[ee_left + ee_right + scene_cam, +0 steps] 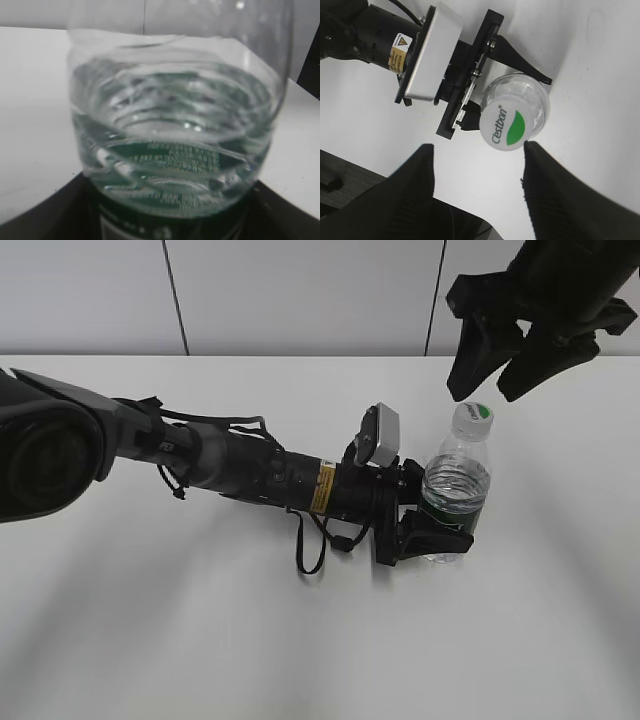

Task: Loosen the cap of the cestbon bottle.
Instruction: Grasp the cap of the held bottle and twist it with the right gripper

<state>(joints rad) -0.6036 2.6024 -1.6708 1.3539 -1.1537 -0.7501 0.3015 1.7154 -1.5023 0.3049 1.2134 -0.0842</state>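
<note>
A: What's sitting closest to the lens?
B: The cestbon bottle [175, 135], standing on the white table [200, 640], the left gripper [432, 530] clamping its label band.
A: And above?
B: The right gripper [500, 365] is hanging spread wide, empty, over the cap [503, 125]; pale wall panels [300, 295] are standing behind.

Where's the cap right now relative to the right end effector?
In the exterior view the cap sits on the upright bottle right of center, just below the open right end effector. The left end effector grips the bottle's lower body.
</note>
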